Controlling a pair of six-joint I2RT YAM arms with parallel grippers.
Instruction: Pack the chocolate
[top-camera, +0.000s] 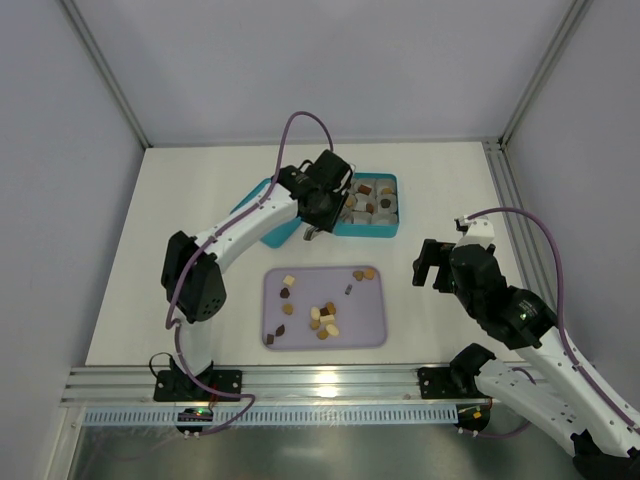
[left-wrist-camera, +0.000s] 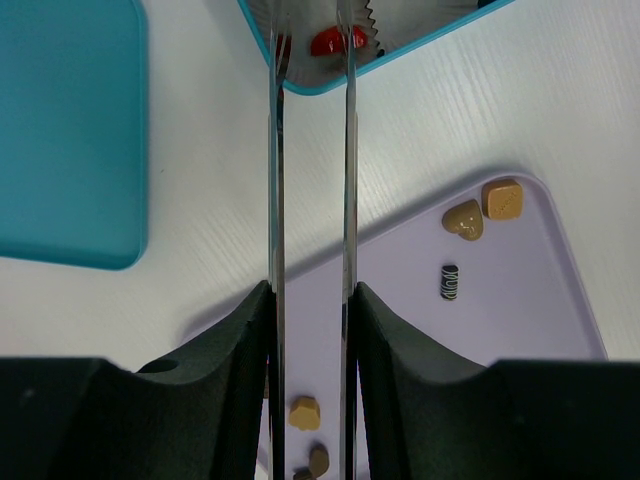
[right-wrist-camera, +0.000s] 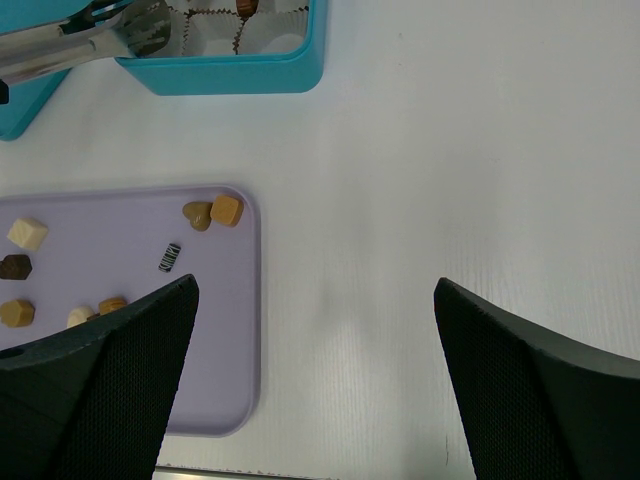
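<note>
- Here, at teal box (right-wrist-camera: 230, 72) near-left corner for packing: red chocolate (left-wrist-camera: 323, 42) let go in the box, tongs (left-wrist-camera: 350, 160) being opened by left gripper (left-wrist-camera: 312, 292).
- Aside, off tray (right-wrist-camera: 245, 330) right edge: right gripper (right-wrist-camera: 315, 290), jaws wide.

The tray (right-wrist-camera: 210, 330) is lilac, the box (right-wrist-camera: 220, 75) teal, the chocolates (right-wrist-camera: 227, 209) mostly tan, one piece (right-wrist-camera: 170, 257) black-and-white striped.

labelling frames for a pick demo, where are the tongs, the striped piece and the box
tongs (left-wrist-camera: 349, 170), left wrist view, on one metal blade
striped piece (left-wrist-camera: 450, 282), left wrist view, on its middle
box (right-wrist-camera: 230, 75), right wrist view, on its near outer wall
</note>
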